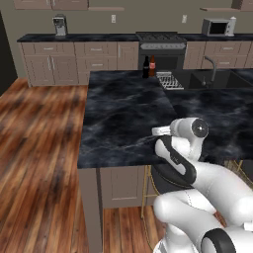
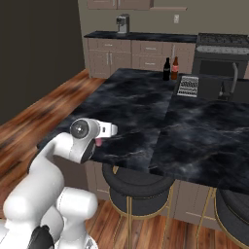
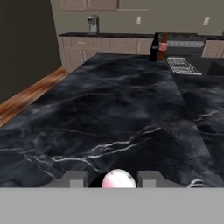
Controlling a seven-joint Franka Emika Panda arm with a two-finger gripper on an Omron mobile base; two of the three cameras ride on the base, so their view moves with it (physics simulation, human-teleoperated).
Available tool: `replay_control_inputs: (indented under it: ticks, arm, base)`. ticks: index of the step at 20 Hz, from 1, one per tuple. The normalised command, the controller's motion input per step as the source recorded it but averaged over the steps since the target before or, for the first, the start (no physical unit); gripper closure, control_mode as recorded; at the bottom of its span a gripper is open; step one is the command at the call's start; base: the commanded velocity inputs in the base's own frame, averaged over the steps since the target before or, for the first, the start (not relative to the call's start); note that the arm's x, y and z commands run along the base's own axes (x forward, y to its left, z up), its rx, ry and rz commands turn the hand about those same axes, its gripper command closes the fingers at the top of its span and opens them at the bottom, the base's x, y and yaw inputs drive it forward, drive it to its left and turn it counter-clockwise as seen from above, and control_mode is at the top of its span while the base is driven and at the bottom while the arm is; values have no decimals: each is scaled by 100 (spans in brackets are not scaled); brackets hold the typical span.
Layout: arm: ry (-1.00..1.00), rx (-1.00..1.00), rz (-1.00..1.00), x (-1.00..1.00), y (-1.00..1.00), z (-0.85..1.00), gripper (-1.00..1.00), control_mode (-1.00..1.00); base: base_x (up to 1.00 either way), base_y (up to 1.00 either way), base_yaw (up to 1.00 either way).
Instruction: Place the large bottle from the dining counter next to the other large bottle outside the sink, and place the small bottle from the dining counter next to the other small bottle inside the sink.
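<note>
The first half of the task appears to be done: the large brown bottle (image 1: 152, 65) is seen standing upright just beside the other large bottle (image 1: 146, 67), at the far end of the desk (image 1: 123, 113) and next to the sink (image 1: 207, 79). The second half is judged to be left. The small pink bottle (image 3: 117, 180) is pinched between the fingers (image 3: 75, 179), low over the near part of the desk, well apart from the sink. The arm is folded low, with the hand held roughly level and pointed across the desk toward the sink.
</note>
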Motion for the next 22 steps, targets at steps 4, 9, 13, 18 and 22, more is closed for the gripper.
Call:
replay_control_inputs:
  ticks: [4, 9, 13, 18, 22]
  arm:
    - [0, 0, 0, -11, 13, 0, 100, 100]
    - [0, 0, 0, 0, 0, 0, 100, 100]
    - [0, 0, 0, 0, 0, 0, 100, 100]
    - [0, 0, 0, 0, 0, 0, 100, 100]
    - [0, 0, 0, 0, 0, 0, 100, 100]
  base:
    - [-5, 5, 0]
    - [-25, 34, 0]
    - [-4, 86, 0]
    - [9, 100, 0]
    - [25, 100, 0]
